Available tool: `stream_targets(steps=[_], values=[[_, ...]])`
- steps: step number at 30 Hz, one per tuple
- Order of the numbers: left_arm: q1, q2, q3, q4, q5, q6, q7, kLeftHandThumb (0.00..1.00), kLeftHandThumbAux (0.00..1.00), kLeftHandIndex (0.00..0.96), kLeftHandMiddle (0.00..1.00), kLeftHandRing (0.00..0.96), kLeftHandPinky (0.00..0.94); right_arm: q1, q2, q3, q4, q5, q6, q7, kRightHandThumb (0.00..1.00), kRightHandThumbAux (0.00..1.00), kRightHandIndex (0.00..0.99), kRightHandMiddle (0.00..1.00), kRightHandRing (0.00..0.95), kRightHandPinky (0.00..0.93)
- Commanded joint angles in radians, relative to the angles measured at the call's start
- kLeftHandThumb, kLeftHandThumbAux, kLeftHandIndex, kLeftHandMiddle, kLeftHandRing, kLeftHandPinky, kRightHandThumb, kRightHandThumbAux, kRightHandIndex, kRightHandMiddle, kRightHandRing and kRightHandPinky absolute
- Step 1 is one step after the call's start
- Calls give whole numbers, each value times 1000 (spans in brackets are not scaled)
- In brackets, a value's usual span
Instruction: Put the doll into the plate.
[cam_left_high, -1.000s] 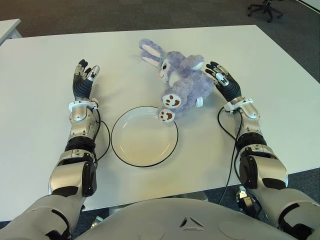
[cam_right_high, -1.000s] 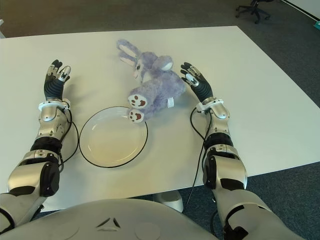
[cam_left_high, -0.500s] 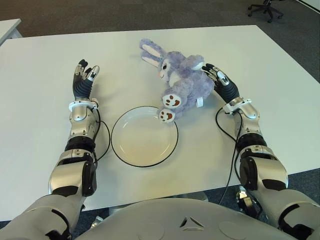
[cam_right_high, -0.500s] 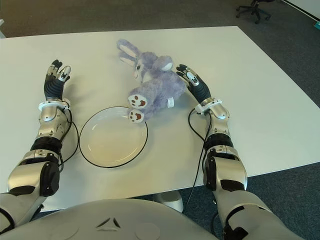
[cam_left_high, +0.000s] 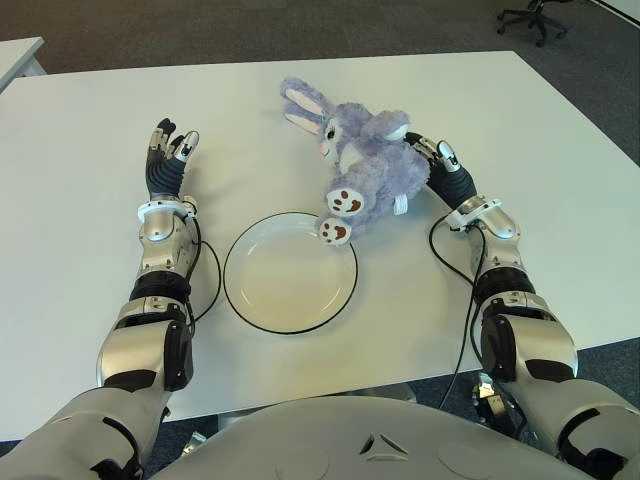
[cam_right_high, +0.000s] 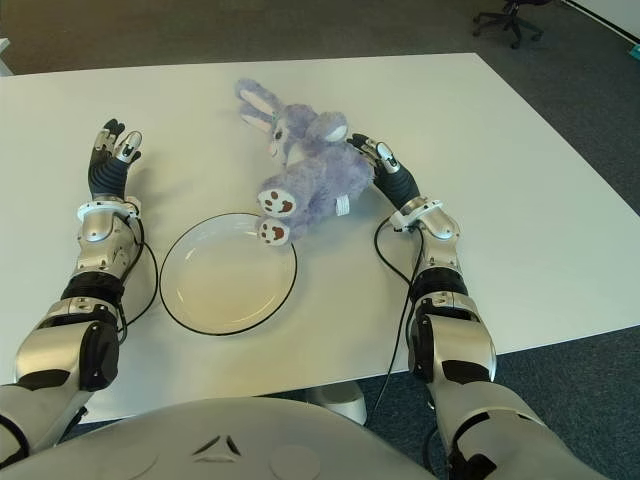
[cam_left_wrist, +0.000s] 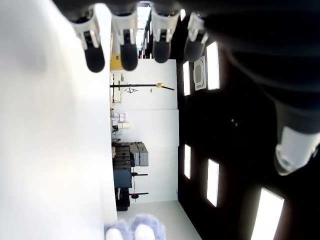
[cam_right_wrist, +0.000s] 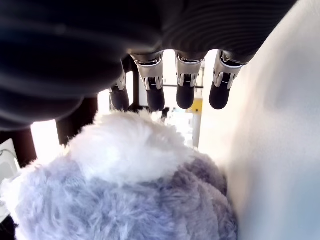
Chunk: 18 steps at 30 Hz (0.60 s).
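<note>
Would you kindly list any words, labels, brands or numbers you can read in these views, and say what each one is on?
None can be read.
The fluffy purple plush rabbit doll has a small white sewn-in tag at its side, too small to read.
The round white plate with a dark rim, the white table and both hands, left hand and right hand, show no legible marking.
The triangular emblem on the robot's torso carries no letters.

One fluffy lavender plush rabbit doll (cam_left_high: 365, 170) and one round white plate with a thin dark rim (cam_left_high: 290, 271) are counted on the single white tabletop (cam_left_high: 90, 180). Two robot hands are seen, one left hand (cam_left_high: 167, 160) and one right hand (cam_left_high: 437, 165). One black wheeled office chair (cam_left_high: 530, 14) is counted on the floor beyond.
</note>
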Motion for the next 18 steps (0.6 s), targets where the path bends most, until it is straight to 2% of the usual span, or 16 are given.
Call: stream_targets(steps=[1,6,18], values=[[104,-30,-9,92,10,42,-4,49,540,0,68,97,124,183,43,14,94,5,24,31,144,154,0,0,0,0],[104,-28,-9,93,9,43,-7,47,541,0,58,86,103,181,41,16,95,5,28,42,124,152,0,0,0,0],[101,-26,-9,99,8,42,-10,40,528,0,71,98,130,178,38,20,97,5,32,56,109,128,0,0,0,0]])
